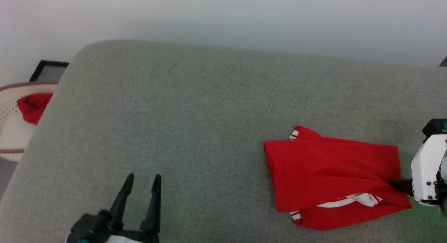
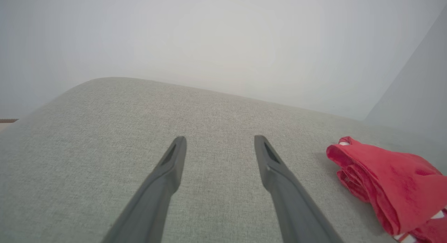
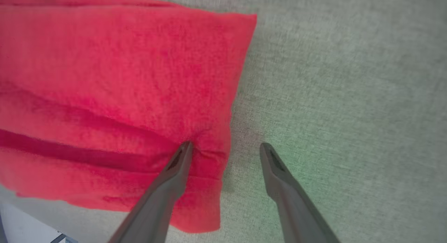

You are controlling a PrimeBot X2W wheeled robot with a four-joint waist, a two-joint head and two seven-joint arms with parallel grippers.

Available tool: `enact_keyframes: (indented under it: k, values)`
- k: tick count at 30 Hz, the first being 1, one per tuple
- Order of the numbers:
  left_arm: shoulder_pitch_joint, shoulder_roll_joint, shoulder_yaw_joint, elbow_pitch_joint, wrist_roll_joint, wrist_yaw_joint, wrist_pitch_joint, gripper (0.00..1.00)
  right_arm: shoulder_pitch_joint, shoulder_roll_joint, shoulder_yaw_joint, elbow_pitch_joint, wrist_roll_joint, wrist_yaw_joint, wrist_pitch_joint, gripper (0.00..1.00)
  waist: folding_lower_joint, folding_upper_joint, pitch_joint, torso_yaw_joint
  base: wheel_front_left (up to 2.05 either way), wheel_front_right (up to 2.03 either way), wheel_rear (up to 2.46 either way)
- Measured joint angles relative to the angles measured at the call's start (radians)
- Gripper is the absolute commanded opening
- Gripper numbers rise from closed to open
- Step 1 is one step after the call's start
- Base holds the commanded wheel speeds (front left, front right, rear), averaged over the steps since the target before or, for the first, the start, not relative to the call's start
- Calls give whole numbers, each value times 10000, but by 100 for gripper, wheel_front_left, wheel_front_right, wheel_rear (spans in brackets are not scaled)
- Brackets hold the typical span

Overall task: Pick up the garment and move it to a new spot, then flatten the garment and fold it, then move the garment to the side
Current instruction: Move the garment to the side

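Right tool, jaws spread, straddles an edge of the garment.

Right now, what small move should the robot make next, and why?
Probably shut the right gripper on the edge of the shirt: its open jaws straddle that edge, one on cloth, one on the cushion, and the folded shirt lies ungripped.

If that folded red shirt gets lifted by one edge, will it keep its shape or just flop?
Probably flop: the red shirt lies in soft, creased layers, so lifted by one edge it would likely unfold and droop. It looks thin, so probably light. Pushed across the textured gray cushion, it would more likely bunch up than slide.
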Motion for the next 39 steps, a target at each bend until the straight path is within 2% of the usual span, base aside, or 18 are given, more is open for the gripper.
enact_keyframes:
  k: [5, 6, 7, 8, 9, 10, 21, 30, 39]
  values:
    - [-348, -36, -184, 84, -48, 0, 0, 100, 35, 67, -90, 224, -119, 0, -113, 100, 0, 0, 422, 162, 0, 0, 0]
    - [-407, -56, -213, 111, -50, 0, 0, 100, 89, 73, -121, 209, -119, 0, -151, 80, 0, 0, 491, 196, 0, 0, 0]
    - [-446, -75, -226, 125, -52, -2, 0, 100, 123, 69, -138, 174, -115, 0, -178, 50, 1, 0, 550, 228, 0, 0, 0]
    - [-471, -82, -226, 136, -61, -2, -2, 100, 174, 59, -140, 90, -109, 0, -199, 42, 0, 0, 602, 256, 0, 0, 0]
    - [-490, -86, -222, 153, -61, -2, 0, 100, 213, 48, -142, 23, -92, 0, -290, 26, 0, 0, 650, 277, 0, 0, 0]
    - [-501, -90, -207, 163, -61, -2, 0, 100, 248, 35, -148, -21, -46, 0, -370, 0, 0, 0, 689, 289, 0, 0, 0]
    - [-718, -92, -389, 113, -86, -2, -2, 100, 802, 199, -297, -752, 504, 4, -2230, 0, 0, 1, 587, -190, 0, 0, 0]
    - [-967, 90, -393, -499, -56, -12, -2, 100, 1369, -573, -1557, -1743, 738, 2, -3507, 0, 0, 0, 592, -1178, 0, 0, 0]
    - [-1661, 326, -165, -1218, 405, -12, -2, 100, 1048, -1237, -2947, -1273, 240, 2, -4514, 0, 0, 0, 1036, -2239, 0, 0, 0]
